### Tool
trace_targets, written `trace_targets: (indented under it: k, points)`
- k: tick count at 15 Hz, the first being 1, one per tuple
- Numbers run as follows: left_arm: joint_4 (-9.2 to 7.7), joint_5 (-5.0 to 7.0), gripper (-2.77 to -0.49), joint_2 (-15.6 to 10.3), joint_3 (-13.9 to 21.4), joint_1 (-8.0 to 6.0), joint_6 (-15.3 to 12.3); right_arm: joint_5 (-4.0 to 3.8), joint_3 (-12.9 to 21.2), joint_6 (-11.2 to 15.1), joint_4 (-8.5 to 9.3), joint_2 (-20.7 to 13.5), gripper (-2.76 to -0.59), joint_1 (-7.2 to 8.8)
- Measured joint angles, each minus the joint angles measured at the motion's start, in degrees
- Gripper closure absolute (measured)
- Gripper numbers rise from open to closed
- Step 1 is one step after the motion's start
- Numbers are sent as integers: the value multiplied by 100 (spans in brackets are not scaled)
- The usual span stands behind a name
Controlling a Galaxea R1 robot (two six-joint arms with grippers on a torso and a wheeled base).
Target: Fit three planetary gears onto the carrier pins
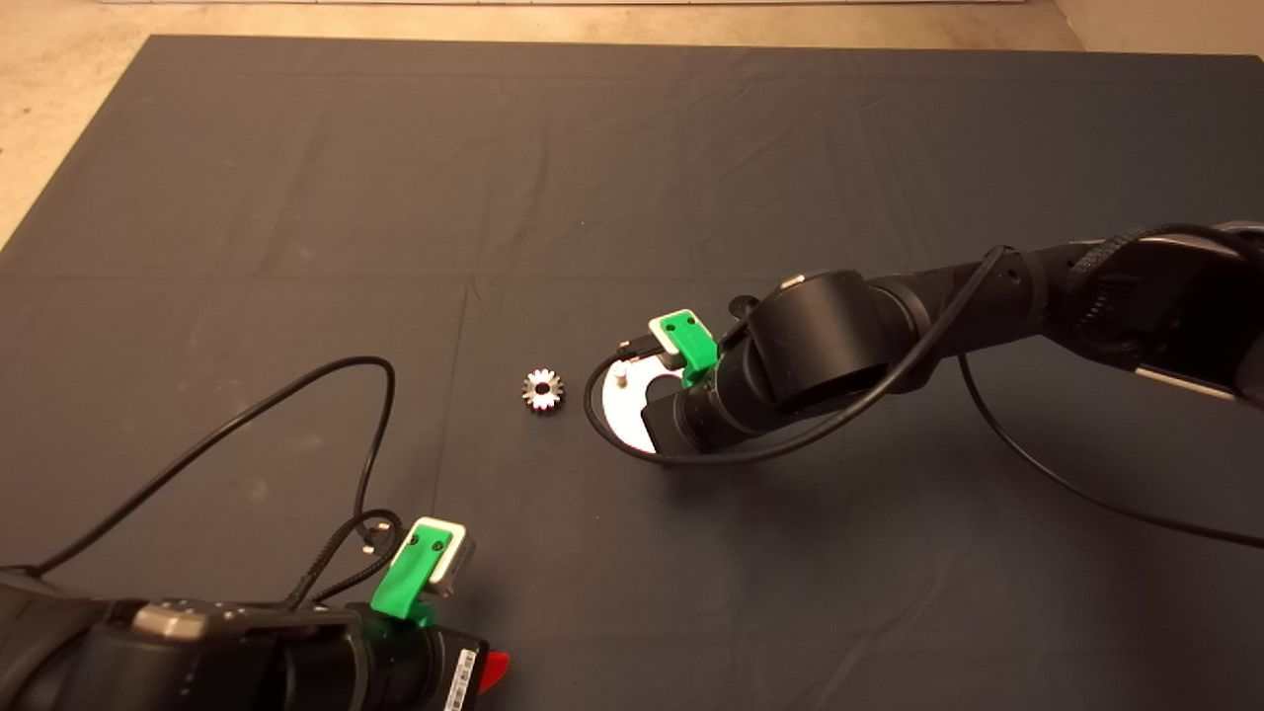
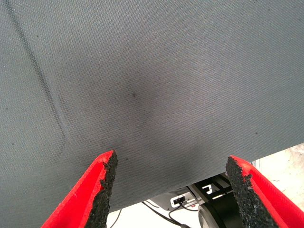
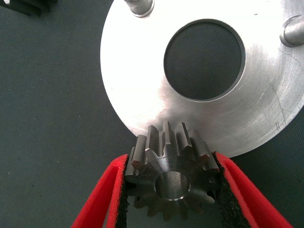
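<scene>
Right tool (image 3: 172, 190): pinching one gear (image 3: 168, 178) over the disc (image 3: 142, 95) rim.
Pins (image 3: 294, 31): two are showing, both bare.
Loose gear (image 1: 542, 389): lying on the tabletop (image 1: 296, 197) beside the disc.
Left tool (image 2: 171, 194): waiting spread at the near edge.
Progress: judging none fitted yet.

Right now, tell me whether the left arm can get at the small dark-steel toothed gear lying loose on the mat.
Probably yes: the small dark-steel toothed gear lies alone on bare mat; the left tool is open, nothing between them.

dark mat (image 1: 296, 178), seemingly beige floor (image 1: 59, 89)
</scene>
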Motion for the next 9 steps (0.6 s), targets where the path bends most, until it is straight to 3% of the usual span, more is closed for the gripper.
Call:
trace_targets:
  k: [9]
  points:
    - [0,0,-162,-6,0,0,0,1,0,-94,-115,-24,-107,-59]
